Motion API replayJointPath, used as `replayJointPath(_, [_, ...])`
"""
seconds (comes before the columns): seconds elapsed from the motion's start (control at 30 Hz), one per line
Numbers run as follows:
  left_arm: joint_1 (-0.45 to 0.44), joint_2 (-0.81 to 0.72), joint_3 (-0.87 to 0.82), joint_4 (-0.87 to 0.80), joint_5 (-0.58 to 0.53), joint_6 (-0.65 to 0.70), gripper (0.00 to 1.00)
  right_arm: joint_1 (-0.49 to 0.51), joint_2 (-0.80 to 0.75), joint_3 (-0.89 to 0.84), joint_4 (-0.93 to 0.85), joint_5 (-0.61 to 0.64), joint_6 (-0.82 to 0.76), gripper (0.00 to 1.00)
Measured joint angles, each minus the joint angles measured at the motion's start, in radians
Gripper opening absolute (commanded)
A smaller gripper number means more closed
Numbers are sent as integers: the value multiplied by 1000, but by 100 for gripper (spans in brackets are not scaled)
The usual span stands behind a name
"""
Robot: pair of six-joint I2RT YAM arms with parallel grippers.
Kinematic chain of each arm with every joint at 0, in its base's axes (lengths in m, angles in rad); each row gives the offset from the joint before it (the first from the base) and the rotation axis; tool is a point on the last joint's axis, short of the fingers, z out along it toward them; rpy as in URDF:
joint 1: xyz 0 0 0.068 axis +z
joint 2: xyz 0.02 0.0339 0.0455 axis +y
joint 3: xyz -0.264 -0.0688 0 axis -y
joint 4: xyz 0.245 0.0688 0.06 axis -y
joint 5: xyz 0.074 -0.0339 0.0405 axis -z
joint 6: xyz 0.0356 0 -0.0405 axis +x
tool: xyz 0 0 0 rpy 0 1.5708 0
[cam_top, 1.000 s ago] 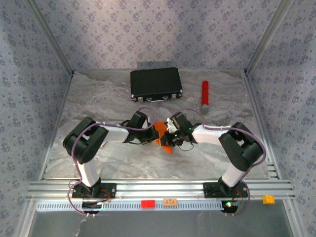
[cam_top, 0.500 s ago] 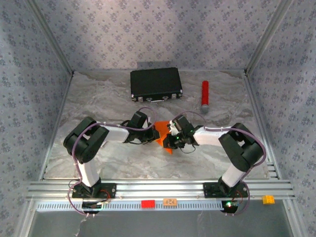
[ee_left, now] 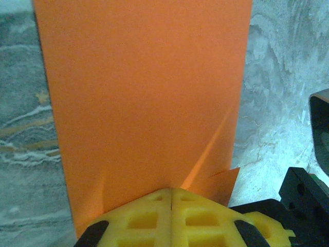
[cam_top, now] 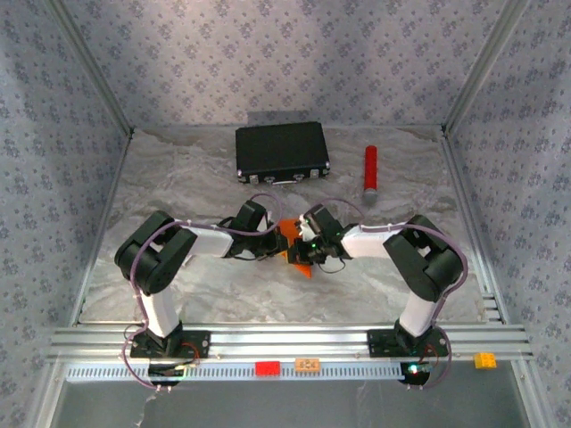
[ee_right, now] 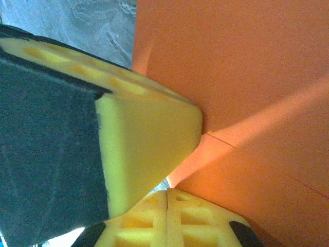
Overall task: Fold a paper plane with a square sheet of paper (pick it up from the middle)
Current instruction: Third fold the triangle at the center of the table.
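Orange square sheet of paper (cam_top: 287,232) lies creased at mid-desk (cam_top: 178,178), on the near side of the black case (cam_top: 282,152); left pincer (ee_left: 171,191) closed, tips on the sheet; right pincer (ee_right: 167,194) closed likewise, tips meeting the left's.

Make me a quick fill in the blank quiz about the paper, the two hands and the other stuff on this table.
1. The paper at the fingertips of both hands is ___ in colour.
2. The left hand and the right hand both have their fingers ___.
3. In the top view, the red cylinder lies to the ___ of the black case.
Missing words: orange; shut; right.
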Motion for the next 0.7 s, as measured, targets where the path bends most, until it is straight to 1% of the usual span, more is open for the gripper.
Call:
replayJointPath(0.13, [4, 0, 0, 0, 0, 0, 1, -4, -34, -39, 5, 0, -4, 8])
replayJointPath(0.57, [7, 8, 0, 11, 16, 0, 1, -64, -247, -272, 3, -30, -19, 9])
replayJointPath(0.7, [7, 10, 0, 16, 19, 0, 1, -70, -291, -318, 10, -35, -19, 9])
